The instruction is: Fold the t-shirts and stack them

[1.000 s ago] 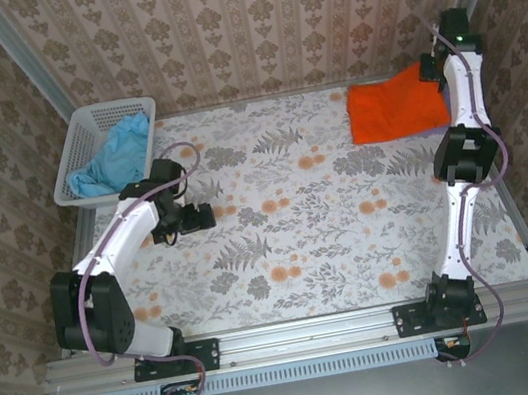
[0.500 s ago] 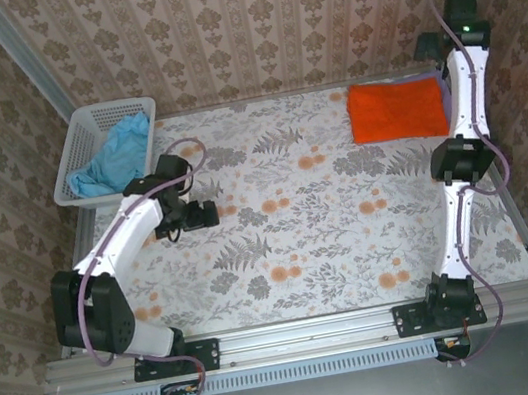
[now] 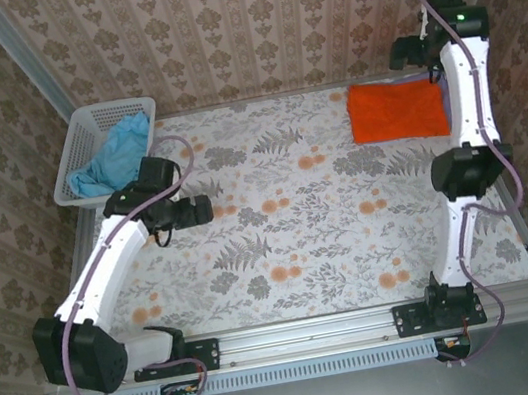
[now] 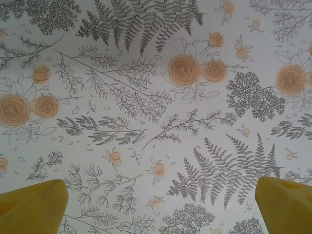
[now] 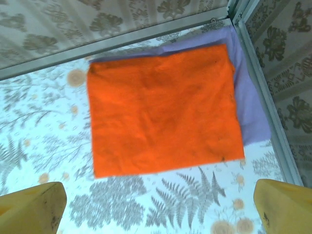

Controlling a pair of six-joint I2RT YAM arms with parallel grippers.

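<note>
**Fig.** Folded orange t-shirt (image 5: 163,109) lies flat on the lavender t-shirt (image 5: 251,97) at the far right corner of the desk (image 3: 289,224). The light blue t-shirt (image 3: 115,156) sits crumpled in the white basket (image 3: 80,127) at the far left corner. The right gripper (image 5: 158,200) hovers over the stack, spread and empty. The left gripper (image 4: 161,200), likewise spread, hangs over bare desk near the basket. The blue shirt looks light and limp (likely to sag wherever unsupported), so pinching a raised fold seems best.

Overhead view, two downward wrist close-ups
</note>
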